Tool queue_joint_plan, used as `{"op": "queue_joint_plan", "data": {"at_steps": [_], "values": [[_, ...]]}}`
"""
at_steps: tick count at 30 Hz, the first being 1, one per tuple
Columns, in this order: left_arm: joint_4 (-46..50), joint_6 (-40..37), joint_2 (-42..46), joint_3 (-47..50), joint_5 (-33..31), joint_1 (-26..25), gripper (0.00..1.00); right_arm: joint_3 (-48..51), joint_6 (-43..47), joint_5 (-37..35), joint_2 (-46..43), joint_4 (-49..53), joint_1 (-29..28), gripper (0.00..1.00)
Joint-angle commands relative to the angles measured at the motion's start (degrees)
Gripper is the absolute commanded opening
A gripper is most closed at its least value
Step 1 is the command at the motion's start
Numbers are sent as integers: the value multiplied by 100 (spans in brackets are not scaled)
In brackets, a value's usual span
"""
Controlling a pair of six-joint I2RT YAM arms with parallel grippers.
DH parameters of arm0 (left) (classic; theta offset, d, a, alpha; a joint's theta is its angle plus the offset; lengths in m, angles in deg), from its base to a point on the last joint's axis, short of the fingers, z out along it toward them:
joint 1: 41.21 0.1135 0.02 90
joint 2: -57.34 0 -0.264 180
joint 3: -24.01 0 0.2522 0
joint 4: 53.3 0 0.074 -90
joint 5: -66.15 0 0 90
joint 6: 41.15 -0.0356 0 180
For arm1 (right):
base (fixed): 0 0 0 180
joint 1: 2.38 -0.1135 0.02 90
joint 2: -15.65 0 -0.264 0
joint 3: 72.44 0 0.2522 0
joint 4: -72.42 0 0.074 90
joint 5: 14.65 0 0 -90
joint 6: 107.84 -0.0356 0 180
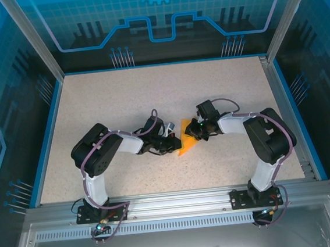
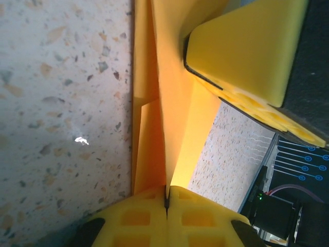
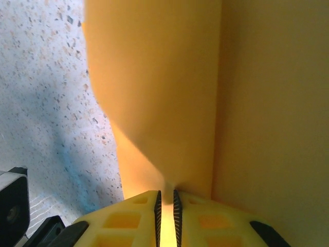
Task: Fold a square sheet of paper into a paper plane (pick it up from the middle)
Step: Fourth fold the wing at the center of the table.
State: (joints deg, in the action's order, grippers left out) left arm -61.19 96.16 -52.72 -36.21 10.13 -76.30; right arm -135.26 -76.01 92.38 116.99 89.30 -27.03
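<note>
Mid-fold: the paper plane [image 1: 186, 138] sits at the middle of the bench [image 1: 121, 98] — left fingers [image 2: 139, 218] pinching one edge, right fingers [image 3: 205, 218] parted at the other. The next crease likely needs both arms moving together.

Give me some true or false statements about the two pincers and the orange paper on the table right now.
1. The left pincer is clamped on the bright-orange folded paper. True.
2. The right pincer hangs open, clear of the paper. False: its fingers are slightly open, but right at the paper.
3. The paper is near the middle of the speckled beige table, between the two arms. True.
4. The paper is a flat, unfolded square. False: the left wrist view shows creases and overlapping layers.
</note>
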Motion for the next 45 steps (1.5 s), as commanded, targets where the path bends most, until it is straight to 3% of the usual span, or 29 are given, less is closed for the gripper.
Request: {"op": "queue_joint_plan", "data": {"at_steps": [1, 17, 25, 38, 45], "values": [[482, 45, -227, 39, -23, 52, 1, -97, 109, -127, 253, 270, 87, 17], [-111, 435, -288, 392, -163, 76, 0, -406, 375, 194, -249, 405, 110, 22], [-155, 481, -341, 397, -143, 86, 0, -523, 315, 607, 61, 68, 13, 21], [-19, 382, -289, 428, -159, 90, 0, -614, 352, 435, 544, 200, 8, 19], [179, 132, -72, 433, 13, 89, 11, -501, 389, 250, 728, 335, 9, 18]]}}
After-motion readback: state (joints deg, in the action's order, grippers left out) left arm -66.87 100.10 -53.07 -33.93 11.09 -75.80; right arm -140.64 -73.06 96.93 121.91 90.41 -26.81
